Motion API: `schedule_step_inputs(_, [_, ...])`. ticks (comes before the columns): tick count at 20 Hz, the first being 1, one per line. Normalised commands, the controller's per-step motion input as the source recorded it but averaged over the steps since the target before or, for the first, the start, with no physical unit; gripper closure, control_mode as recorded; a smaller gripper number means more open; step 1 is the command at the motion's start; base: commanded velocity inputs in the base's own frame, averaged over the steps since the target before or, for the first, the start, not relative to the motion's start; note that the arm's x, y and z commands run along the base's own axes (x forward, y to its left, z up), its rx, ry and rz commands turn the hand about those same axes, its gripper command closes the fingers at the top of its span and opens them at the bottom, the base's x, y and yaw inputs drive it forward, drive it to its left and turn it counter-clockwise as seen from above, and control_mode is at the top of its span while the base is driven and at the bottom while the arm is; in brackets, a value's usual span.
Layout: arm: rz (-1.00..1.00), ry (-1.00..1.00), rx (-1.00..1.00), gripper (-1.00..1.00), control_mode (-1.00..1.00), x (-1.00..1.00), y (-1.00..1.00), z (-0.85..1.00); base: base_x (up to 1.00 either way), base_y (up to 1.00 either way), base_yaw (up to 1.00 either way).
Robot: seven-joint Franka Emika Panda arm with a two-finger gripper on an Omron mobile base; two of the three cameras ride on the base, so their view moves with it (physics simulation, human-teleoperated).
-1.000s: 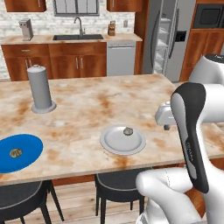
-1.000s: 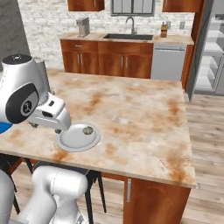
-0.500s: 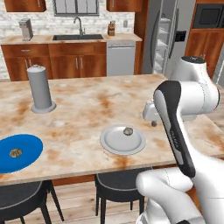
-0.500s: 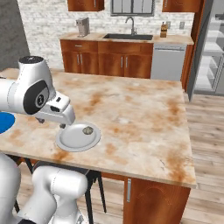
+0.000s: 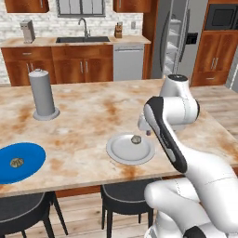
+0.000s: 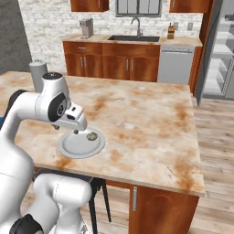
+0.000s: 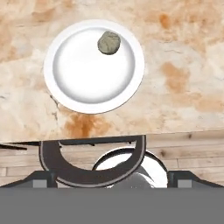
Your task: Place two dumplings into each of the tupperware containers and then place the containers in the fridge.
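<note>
One dumpling [image 5: 136,139] lies near the far rim of a round light-grey plate [image 5: 122,153] by the counter's front edge. The hand view looks straight down on that plate [image 7: 83,74] and its dumpling [image 7: 109,42]. My gripper [image 5: 145,130] hangs well above the plate and on my side of it, open, with nothing between its fingers. From the right it [image 6: 76,131] shows up and to the left of the dumpling [image 6: 92,135]. Another dumpling [image 5: 17,162] rests on a blue plate [image 5: 29,153] at the far left. The fridge [image 5: 179,37] stands beyond the counter with a door open. The tupperware containers are out of view.
A tall grey cylinder [image 5: 43,94] stands on the counter's left part. Dark stools [image 5: 125,195] sit under the front edge. A sink [image 5: 83,39] and wooden cabinets line the back wall. The fridge's shelves [image 6: 224,55] show at the right.
The arm has reached forward and down, carrying the open gripper closer to the light-grey plate but still well above it. Plates and dumplings have not moved.
</note>
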Motion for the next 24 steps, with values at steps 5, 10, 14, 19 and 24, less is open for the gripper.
schedule_step_inputs(5, [0.0,0.0,0.0,-1.0,-1.0,0.69,-0.02,-0.76,0.0,0.0,0.0])
schedule_step_inputs(10, [0.0,0.0,0.0,-1.0,-1.0,0.92,0.0,-0.54,0.0,0.0,0.0])
schedule_step_inputs(14, [0.0,0.0,0.0,-1.0,-1.0,0.89,0.0,-0.45,0.0,0.0,0.0])
schedule_step_inputs(19, [0.0,0.0,0.0,-1.0,-1.0,0.85,0.0,-0.41,0.0,0.0,0.0])
schedule_step_inputs(24, [0.0,0.07,0.0,-1.0,-1.0,0.6,0.0,-0.37,0.0,0.0,0.0])
